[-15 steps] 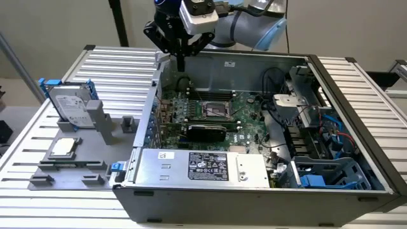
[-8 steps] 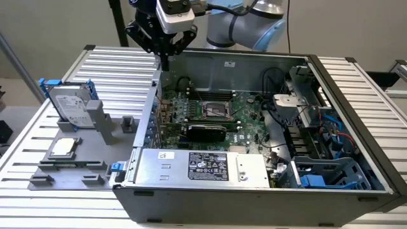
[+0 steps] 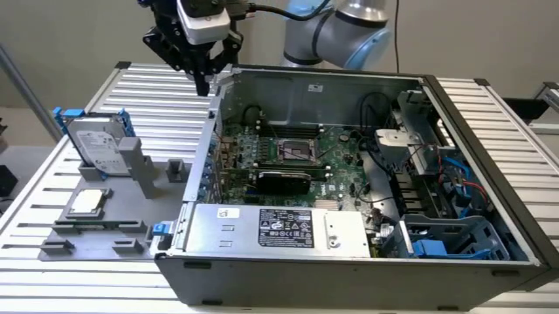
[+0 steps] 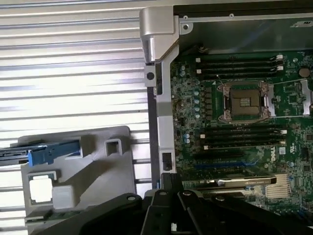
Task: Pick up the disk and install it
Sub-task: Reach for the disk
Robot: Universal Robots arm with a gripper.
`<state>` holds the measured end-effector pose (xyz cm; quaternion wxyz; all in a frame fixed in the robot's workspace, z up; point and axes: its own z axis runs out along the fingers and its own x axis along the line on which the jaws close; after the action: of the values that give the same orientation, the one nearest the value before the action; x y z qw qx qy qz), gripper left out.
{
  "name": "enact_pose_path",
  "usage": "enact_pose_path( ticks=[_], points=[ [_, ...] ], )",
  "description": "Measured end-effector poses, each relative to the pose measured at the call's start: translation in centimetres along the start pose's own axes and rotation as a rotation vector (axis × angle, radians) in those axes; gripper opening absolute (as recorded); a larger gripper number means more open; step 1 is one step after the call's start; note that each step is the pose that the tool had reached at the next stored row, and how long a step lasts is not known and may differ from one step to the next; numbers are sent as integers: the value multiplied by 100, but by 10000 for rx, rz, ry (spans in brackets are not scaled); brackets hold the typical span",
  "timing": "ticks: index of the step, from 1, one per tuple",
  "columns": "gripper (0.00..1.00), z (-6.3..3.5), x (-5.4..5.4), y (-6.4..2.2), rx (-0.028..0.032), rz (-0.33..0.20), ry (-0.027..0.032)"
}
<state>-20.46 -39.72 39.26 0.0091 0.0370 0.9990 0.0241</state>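
Silver-grey rectangular disk in a blue plastic frame [image 3: 98,147] stands on edge, leaning, in the grey plastic fixture [image 3: 114,216] at mid-left of the exterior frame, on the slatted metal table [image 3: 157,98]. Black end effector [image 3: 204,82] hangs upper left of centre, by the corner of the open grey computer case [image 3: 349,275]. It is clenched on nothing, well apart from the disk. Wrist view has the disk [image 4: 51,152] edge-on in the fixture.
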Motion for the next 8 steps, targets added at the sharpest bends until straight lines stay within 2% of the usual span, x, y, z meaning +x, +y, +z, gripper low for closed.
enact_pose_path(
  ticks=[8],
  points=[
    [0, -1, 365, 38, 2, 1, 20]
  ],
)
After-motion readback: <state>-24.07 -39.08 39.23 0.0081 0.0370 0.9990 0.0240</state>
